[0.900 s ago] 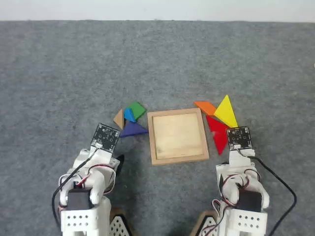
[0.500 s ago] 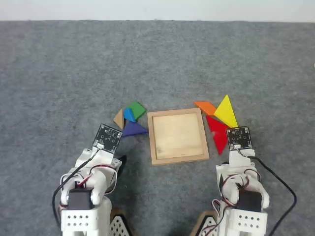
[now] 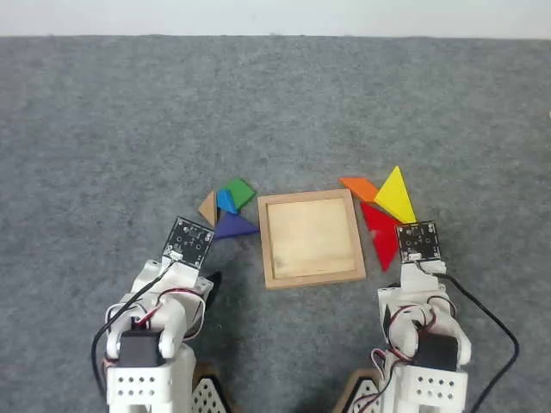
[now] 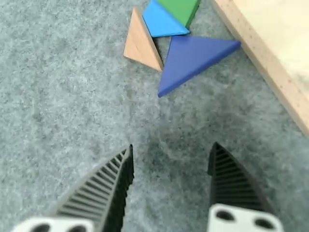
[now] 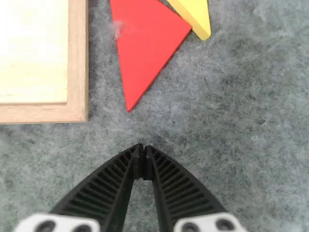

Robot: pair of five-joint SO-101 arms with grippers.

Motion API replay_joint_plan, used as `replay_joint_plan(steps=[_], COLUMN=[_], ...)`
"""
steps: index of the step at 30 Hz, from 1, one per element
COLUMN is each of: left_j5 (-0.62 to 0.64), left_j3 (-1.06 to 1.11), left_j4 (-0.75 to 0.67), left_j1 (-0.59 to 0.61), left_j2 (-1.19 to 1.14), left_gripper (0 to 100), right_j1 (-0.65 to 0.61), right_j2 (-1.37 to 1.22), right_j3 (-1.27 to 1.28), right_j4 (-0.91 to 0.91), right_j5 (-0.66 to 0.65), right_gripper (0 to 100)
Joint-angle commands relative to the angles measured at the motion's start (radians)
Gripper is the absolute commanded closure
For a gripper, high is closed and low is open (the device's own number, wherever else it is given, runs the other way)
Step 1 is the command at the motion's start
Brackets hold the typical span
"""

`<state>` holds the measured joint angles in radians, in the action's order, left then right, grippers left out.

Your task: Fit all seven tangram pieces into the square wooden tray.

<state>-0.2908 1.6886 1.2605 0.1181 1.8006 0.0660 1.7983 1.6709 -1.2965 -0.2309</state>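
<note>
The square wooden tray [image 3: 265, 243] lies on the grey carpet between the two arms, with nothing inside it. Left of it cluster a purple triangle [image 3: 232, 227], a tan triangle [image 3: 207, 208], a blue triangle [image 3: 225, 201] and a green square [image 3: 240, 192]. Right of the tray lie a red triangle [image 3: 380, 227], a yellow triangle [image 3: 396, 195] and an orange piece [image 3: 360, 187]. My left gripper [image 4: 170, 159] is open above bare carpet, short of the purple triangle [image 4: 190, 54]. My right gripper [image 5: 143, 153] is shut with nothing in it, just short of the red triangle's [image 5: 145, 43] tip.
Grey carpet covers the whole table. A light wall strip [image 3: 275, 17] runs along the far edge. Open carpet lies beyond the tray and to both sides of the piece clusters.
The left arm's wrist has shifted slightly forward and right, toward the purple triangle. The right arm has not moved.
</note>
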Motion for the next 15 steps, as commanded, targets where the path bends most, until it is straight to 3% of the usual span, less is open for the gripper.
replay_joint_plan(steps=[1,15], left_j5=[0.008,0.008], left_j3=[-0.005,-0.005], left_j4=[0.009,0.009], left_j1=[-0.005,-0.005], left_j2=[0.021,0.021], left_gripper=[76,76], right_j1=[0.008,0.013], right_j2=[0.005,0.005], right_j3=[0.012,0.012], right_j4=[-0.005,-0.005], right_j5=[-0.009,-0.011], right_gripper=[99.2,99.2])
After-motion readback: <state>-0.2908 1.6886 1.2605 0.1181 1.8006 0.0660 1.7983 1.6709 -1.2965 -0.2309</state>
